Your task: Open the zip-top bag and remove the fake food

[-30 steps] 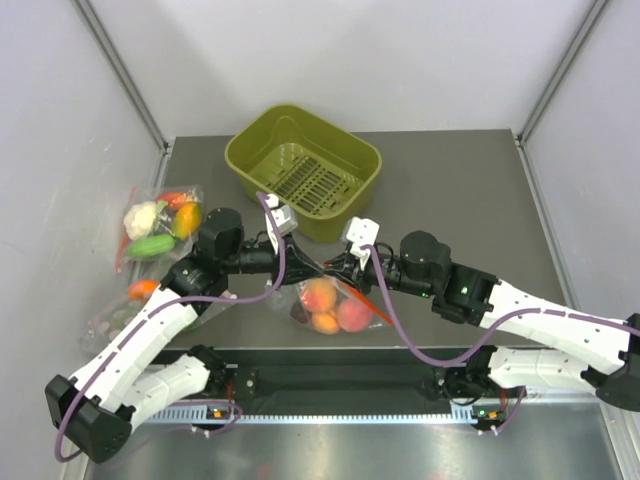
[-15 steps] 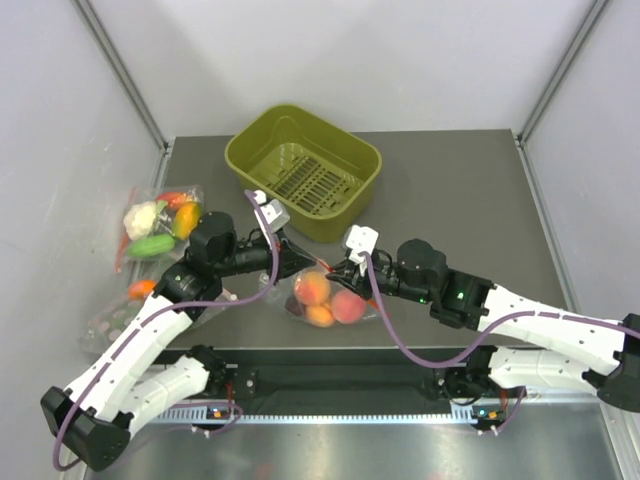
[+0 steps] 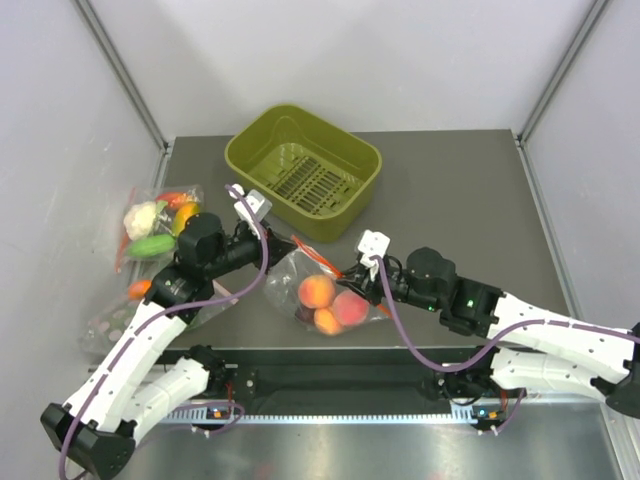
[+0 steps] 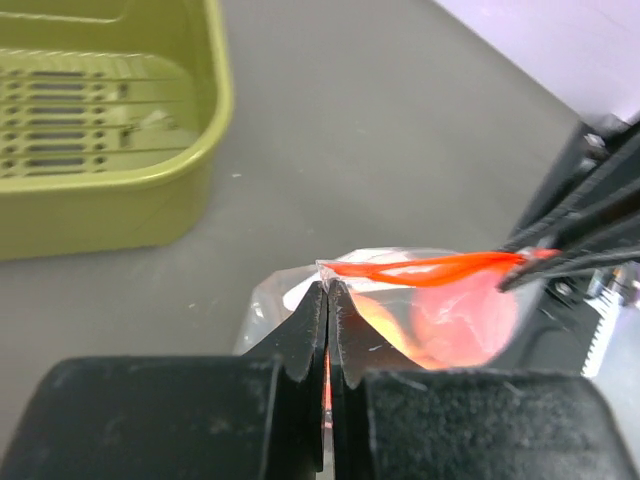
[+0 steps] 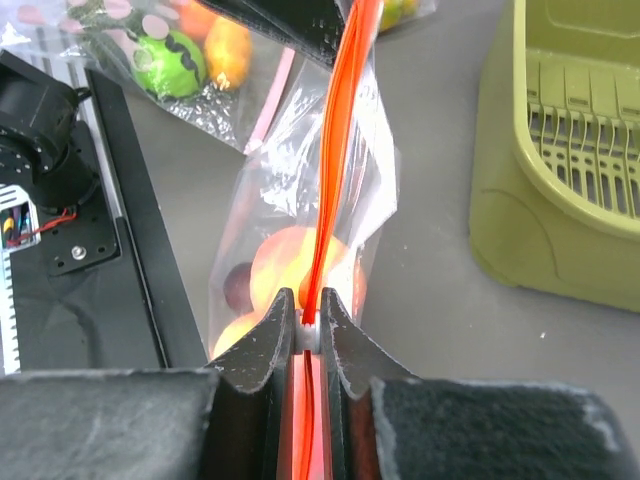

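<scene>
The clear zip-top bag (image 3: 325, 290) hangs between my two grippers near the table's front edge. Its orange-red zip strip (image 3: 318, 256) is stretched taut between them, and also shows in the left wrist view (image 4: 430, 267) and the right wrist view (image 5: 340, 130). My left gripper (image 3: 275, 238) is shut on the bag's left corner (image 4: 328, 292). My right gripper (image 3: 347, 270) is shut on the zip's white slider at the right end (image 5: 311, 322). Three peach-like fruits (image 3: 318, 292) sit inside the bag, showing in the left wrist view (image 4: 455, 315) and the right wrist view (image 5: 285, 270).
An olive-green basket (image 3: 305, 170) stands behind the bag. Two other clear bags lie at the left edge: one with cauliflower and cucumber (image 3: 155, 222), one with orange and green pieces (image 3: 135, 300). A black rail (image 3: 340, 380) runs along the front.
Both grippers have drawn apart, the left one leftward and the right one rightward. The zip strip is now stretched longer and the bag with its fruits hangs lower between them.
</scene>
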